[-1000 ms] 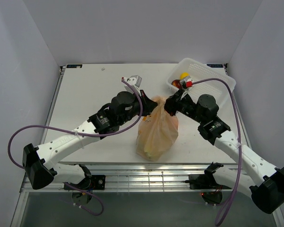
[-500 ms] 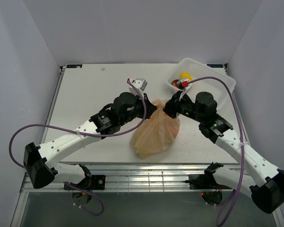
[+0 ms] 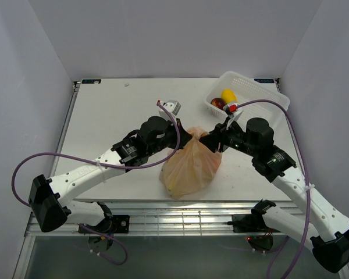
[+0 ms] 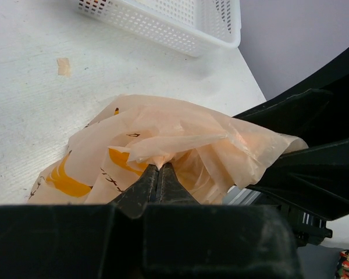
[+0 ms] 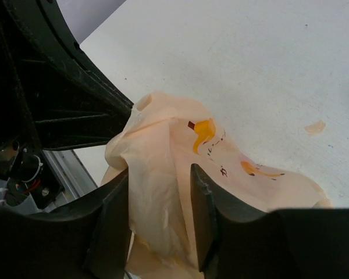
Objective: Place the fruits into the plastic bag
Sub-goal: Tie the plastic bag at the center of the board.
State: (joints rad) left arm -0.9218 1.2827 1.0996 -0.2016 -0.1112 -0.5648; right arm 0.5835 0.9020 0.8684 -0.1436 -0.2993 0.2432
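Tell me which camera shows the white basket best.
Top external: nearly the whole white basket shows at the far right, with a yellow fruit and a red fruit inside. The left wrist view catches only part of its lattice wall. The right wrist view shows none of it.

Through the film of the plastic bag [image 3: 189, 165] we make out only vague yellow-orange shapes, so we cannot tell what lies inside. Beyond the bag, the left wrist view's top edge cuts off the white basket [image 4: 180, 29], and from above the right wrist [image 3: 231, 107] partly hides the dark-red piece [image 3: 218, 103] in it.
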